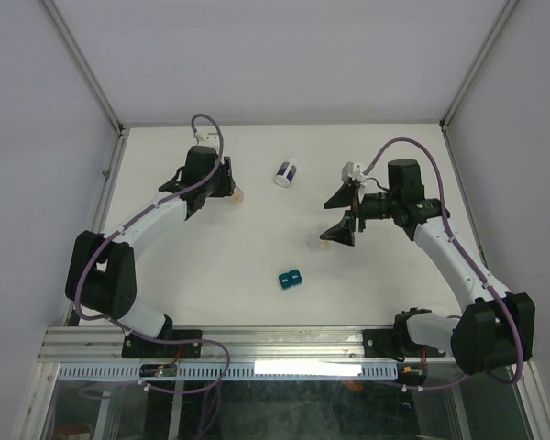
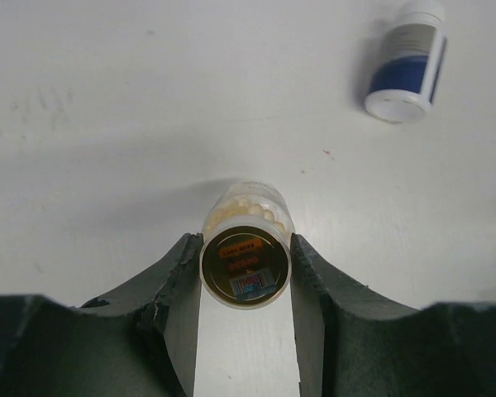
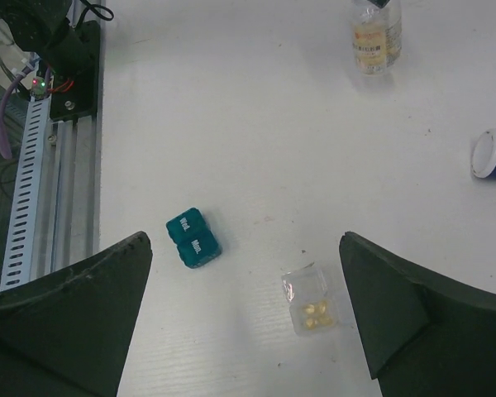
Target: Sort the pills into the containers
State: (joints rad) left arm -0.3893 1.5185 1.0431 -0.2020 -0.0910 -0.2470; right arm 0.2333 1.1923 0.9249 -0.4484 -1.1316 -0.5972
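A small clear bottle (image 2: 245,266) with pale pills (image 2: 241,210) at its bottom is held above the white table at the back left (image 1: 239,194). My left gripper (image 2: 245,241) is shut on it, one finger against each side. A tiny clear container (image 3: 304,285) with its lid open lies on the table in the right wrist view, with several orange-yellow pills (image 3: 317,313) inside. My right gripper (image 3: 244,240) hangs wide open above the table, the container just inside its right finger (image 3: 397,322), touching nothing. From above, that gripper (image 1: 335,216) is right of the container (image 1: 313,243).
A white jar with a dark-blue band (image 1: 285,172) lies on its side at the back middle (image 2: 407,62). A teal two-cell block (image 3: 193,237) marked Wed and Mon sits left of the clear container (image 1: 290,278). A metal rail (image 3: 29,174) runs along the near edge.
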